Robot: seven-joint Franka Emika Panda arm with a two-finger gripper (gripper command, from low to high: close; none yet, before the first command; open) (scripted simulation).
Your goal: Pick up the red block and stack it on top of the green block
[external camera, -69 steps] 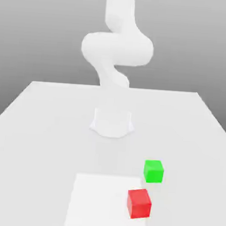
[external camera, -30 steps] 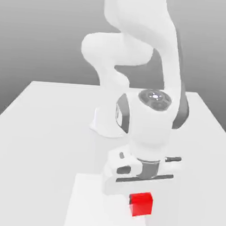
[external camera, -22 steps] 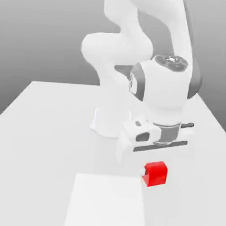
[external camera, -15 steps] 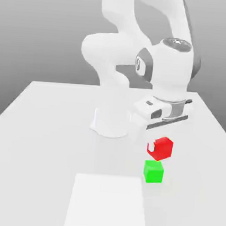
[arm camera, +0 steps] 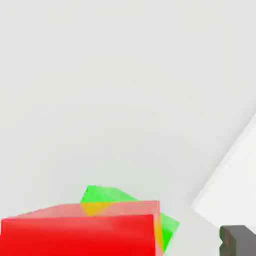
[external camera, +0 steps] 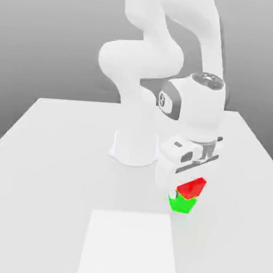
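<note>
White gripper point(external camera: 188, 191): spread, a finger point(arm camera: 239, 241) standing clear of the red block
Red block point(external camera: 191, 188): at the gripper, tilted, over the green block; full seating cannot be told
Green block point(external camera: 181, 204): beneath the red block
White square point(external camera: 129, 247): flat on table point(external camera: 43, 184), near the blocks

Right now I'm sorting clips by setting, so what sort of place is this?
Probably a simulated robotics test scene: a plain pale table, a white robot arm, and bright red and green blocks.
</note>
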